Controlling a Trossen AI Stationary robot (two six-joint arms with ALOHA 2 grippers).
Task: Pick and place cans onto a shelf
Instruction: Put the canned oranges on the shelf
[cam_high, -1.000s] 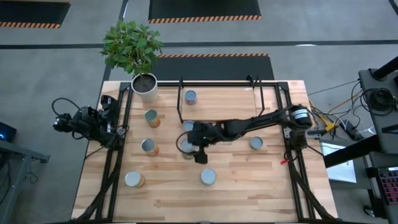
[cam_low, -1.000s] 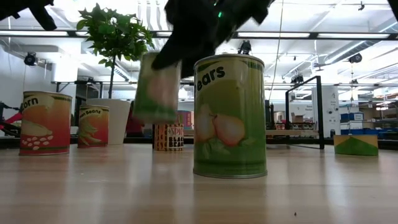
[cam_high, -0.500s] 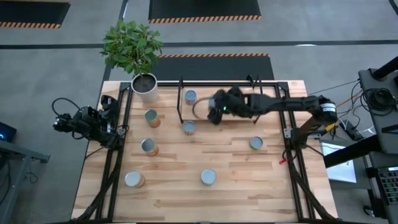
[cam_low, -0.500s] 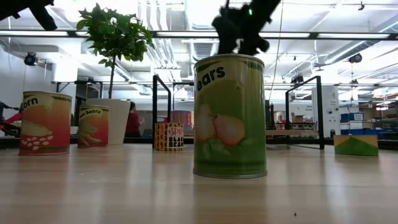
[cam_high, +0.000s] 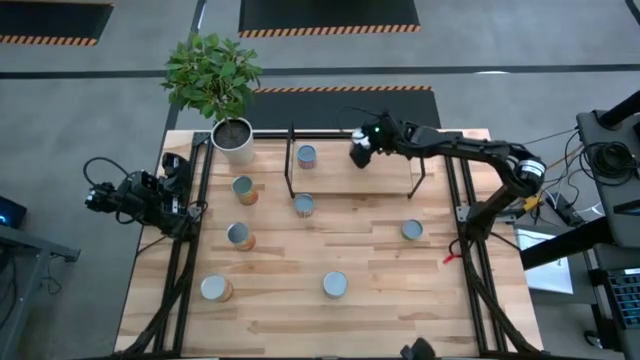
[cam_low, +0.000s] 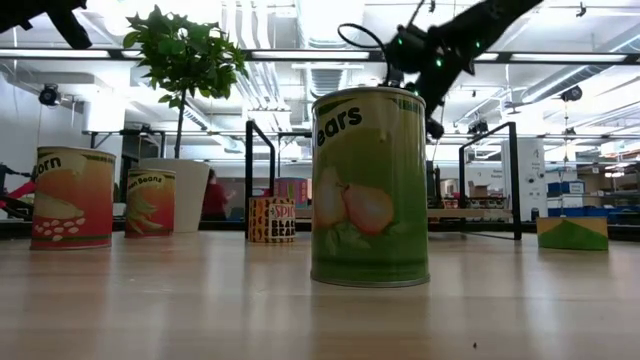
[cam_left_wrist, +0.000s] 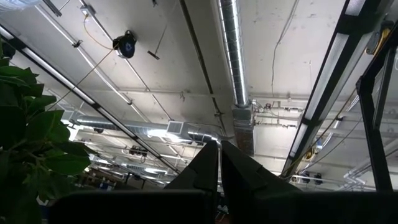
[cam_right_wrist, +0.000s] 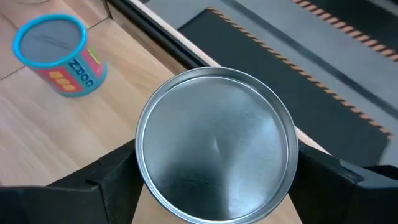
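My right gripper (cam_high: 361, 152) reaches over the shelf (cam_high: 330, 176), a black rod frame around a light board at the table's far side, and is shut on a can whose silvery top (cam_right_wrist: 214, 146) fills the right wrist view. A blue-topped can (cam_high: 306, 155) stands on the shelf's left part. Several more cans stand on the table, among them a green pears can (cam_low: 369, 185) close to the low camera. My left gripper (cam_left_wrist: 219, 163) is parked off the table's left edge, shut, pointing up at the ceiling. My right gripper pinches the can's round side wall just below the rim (cam_right_wrist: 142, 163), one finger (cam_right_wrist: 115, 180) on each opposite side. The fingers slant down from the table's right. The can is lifted clear above the shelf board, its top up.
A white pot with a green plant (cam_high: 232, 138) stands at the table's far left corner, left of the shelf. Cans (cam_high: 244, 189) (cam_high: 303, 205) (cam_high: 411, 230) dot the table's middle, others (cam_high: 334, 285) the near part. Black frame posts (cam_high: 462, 215) run along both sides.
My right gripper has carried one can up from the middle of the table toward the far edge and the right, and now holds it over the shelf. Its wrist has turned on the way. The other cans have stayed put.
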